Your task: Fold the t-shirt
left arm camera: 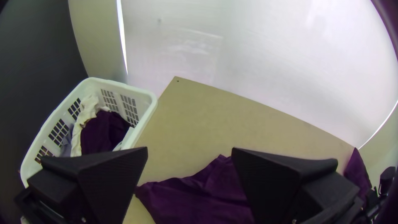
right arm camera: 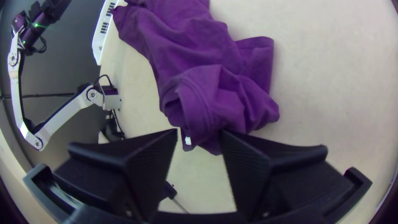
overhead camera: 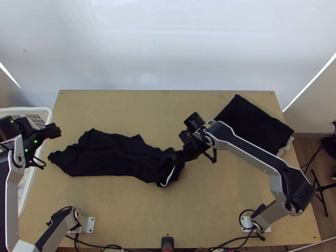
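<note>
- Biggest of all, the light wooden table [overhead camera: 210, 210], running right across under everything.
- And here's the dark t-shirt [overhead camera: 105, 155], stretched lengthwise over the table's left and middle, rumpled, its end towards the middle bunched in loose folds.
- Over at the left edge, the white plastic laundry basket [left arm camera: 124, 87], with dark cloth [left arm camera: 103, 130] and white cloth [left arm camera: 81, 128] heaped inside.
- Far right corner: a flat dark folded cloth [overhead camera: 252, 126], a bit of white fabric [overhead camera: 287, 147] peeking out at its edge.
- My left tool [overhead camera: 54, 131] is up by the table's left edge, next to the basket, fingers wide apart, nothing between them, well clear of the shirt.
- My right tool [overhead camera: 175, 157] is right at the bunched end! Fingers parted, not clamped on the cloth; whether one touches it, I can't tell.
- Smallest, a little white patch [right arm camera: 188, 140] on the shirt's bunched end.
</note>
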